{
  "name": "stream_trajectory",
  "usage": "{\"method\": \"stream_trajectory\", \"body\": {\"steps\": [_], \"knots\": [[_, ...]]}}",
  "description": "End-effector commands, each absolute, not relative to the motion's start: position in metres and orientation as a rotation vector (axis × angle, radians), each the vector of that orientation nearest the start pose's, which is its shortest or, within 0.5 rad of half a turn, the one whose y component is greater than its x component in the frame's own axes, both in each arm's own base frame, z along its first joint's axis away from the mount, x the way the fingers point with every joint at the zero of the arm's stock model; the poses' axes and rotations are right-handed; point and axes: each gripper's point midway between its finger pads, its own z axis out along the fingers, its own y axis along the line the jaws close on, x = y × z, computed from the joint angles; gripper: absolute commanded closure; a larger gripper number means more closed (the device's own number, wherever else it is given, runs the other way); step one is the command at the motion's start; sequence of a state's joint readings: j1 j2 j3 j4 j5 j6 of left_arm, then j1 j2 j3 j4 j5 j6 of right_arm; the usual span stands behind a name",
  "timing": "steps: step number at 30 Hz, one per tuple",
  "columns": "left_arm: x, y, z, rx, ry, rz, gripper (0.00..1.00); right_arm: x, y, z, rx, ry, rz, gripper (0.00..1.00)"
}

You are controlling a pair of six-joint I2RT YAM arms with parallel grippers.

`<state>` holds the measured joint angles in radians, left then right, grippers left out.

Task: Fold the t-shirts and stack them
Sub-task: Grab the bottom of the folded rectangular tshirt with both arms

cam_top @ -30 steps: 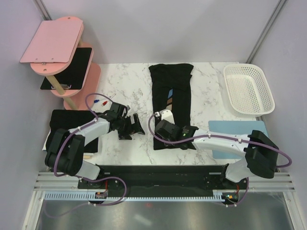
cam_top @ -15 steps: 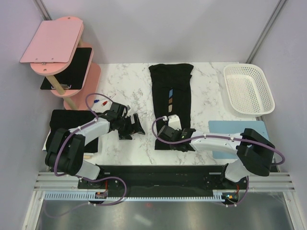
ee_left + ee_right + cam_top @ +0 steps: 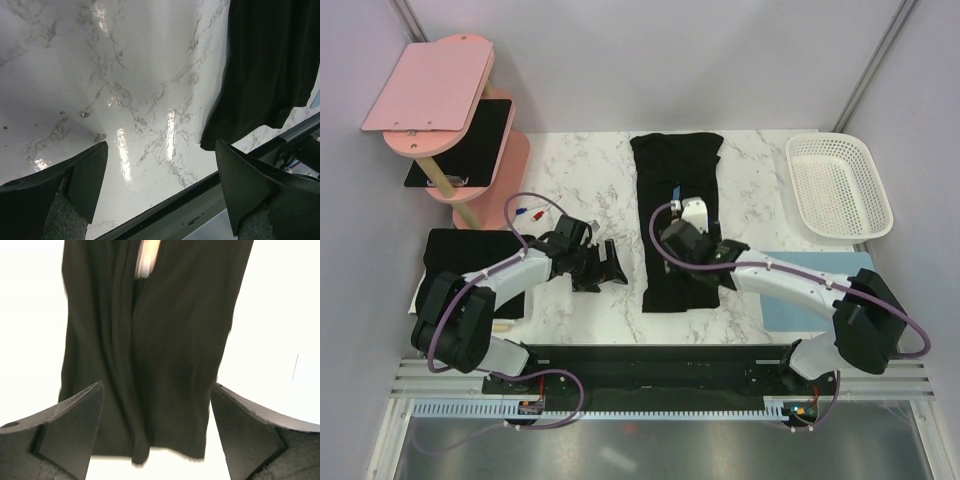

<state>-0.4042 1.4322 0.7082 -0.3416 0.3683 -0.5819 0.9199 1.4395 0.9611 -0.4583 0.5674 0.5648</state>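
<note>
One black t-shirt (image 3: 677, 165) lies folded lengthwise into a long strip down the middle of the marble table (image 3: 580, 180), print (image 3: 675, 193) showing. My right gripper (image 3: 672, 243) hovers above its near half, open and holding nothing. In the right wrist view the strip (image 3: 160, 340) and its near hem lie between the spread fingers (image 3: 65, 435). My left gripper (image 3: 610, 268) is open just left of the strip. In the left wrist view only bare marble lies between its fingers (image 3: 75, 185), with the shirt's corner (image 3: 265, 65) at upper right. A second folded black t-shirt (image 3: 470, 255) lies at the left edge.
A white basket (image 3: 840, 185) stands at the back right. A light blue mat (image 3: 820, 275) lies under the right arm. A pink shelf stand (image 3: 430, 95) with a black board (image 3: 465, 140) is at the back left. Small red and blue items (image 3: 527, 212) lie near it.
My right gripper has opened, let go of the shirt's near end and moved up and away along the strip. The left gripper has shifted slightly right.
</note>
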Motion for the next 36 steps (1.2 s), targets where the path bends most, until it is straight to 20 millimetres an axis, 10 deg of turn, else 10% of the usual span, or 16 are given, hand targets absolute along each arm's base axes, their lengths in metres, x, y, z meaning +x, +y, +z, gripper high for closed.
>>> {"method": "stream_trajectory", "body": {"steps": [1,10,36], "knots": [[0.239,-0.200,0.052,-0.030,2.707,-0.808,0.07,0.337,0.245,0.124,-0.230,2.223,0.052,0.09],[0.233,-0.197,0.033,-0.041,2.767,-0.764,0.08,0.423,0.300,0.116,-0.315,2.239,0.155,0.41],[0.230,-0.195,0.023,-0.034,2.800,-0.743,0.09,0.430,0.273,0.037,-0.281,2.407,-0.080,0.87]]}}
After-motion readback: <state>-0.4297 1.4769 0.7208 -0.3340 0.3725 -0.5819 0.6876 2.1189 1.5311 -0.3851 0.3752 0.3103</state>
